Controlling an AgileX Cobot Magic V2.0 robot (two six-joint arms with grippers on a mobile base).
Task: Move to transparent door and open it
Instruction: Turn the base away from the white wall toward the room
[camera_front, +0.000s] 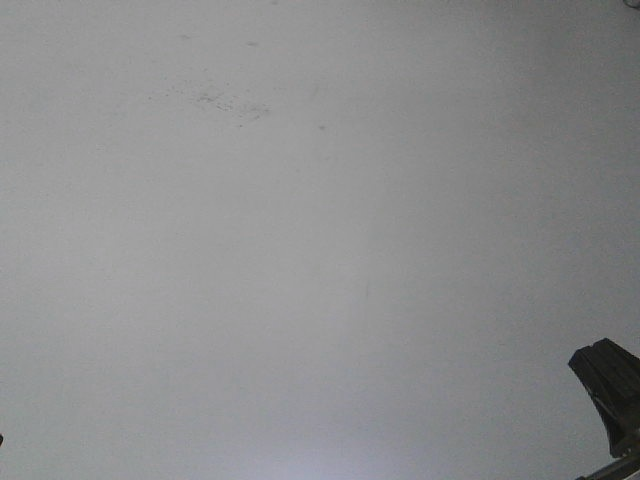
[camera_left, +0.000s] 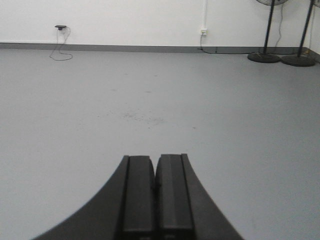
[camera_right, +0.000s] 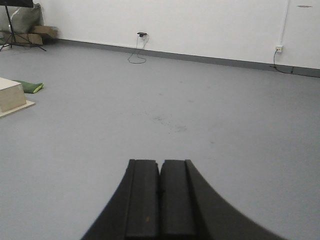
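The transparent door is out of view in every frame. My left gripper (camera_left: 154, 158) is shut with nothing between its black fingers, held above bare grey floor and facing a white wall. My right gripper (camera_right: 160, 162) is likewise shut and empty, pointing across the grey floor at the same kind of white wall. In the front-facing view only grey floor shows, with the dark tip of the right gripper (camera_front: 607, 385) poking in at the lower right corner.
Two black fan stands (camera_left: 280, 56) rest on round bases at the far right by the wall. A cable and plug (camera_left: 61, 30) hang at the wall's left. A low beige platform (camera_right: 11, 96) with a green cushion (camera_right: 29, 87) lies at left; boxes (camera_right: 35, 36) sit in the far corner.
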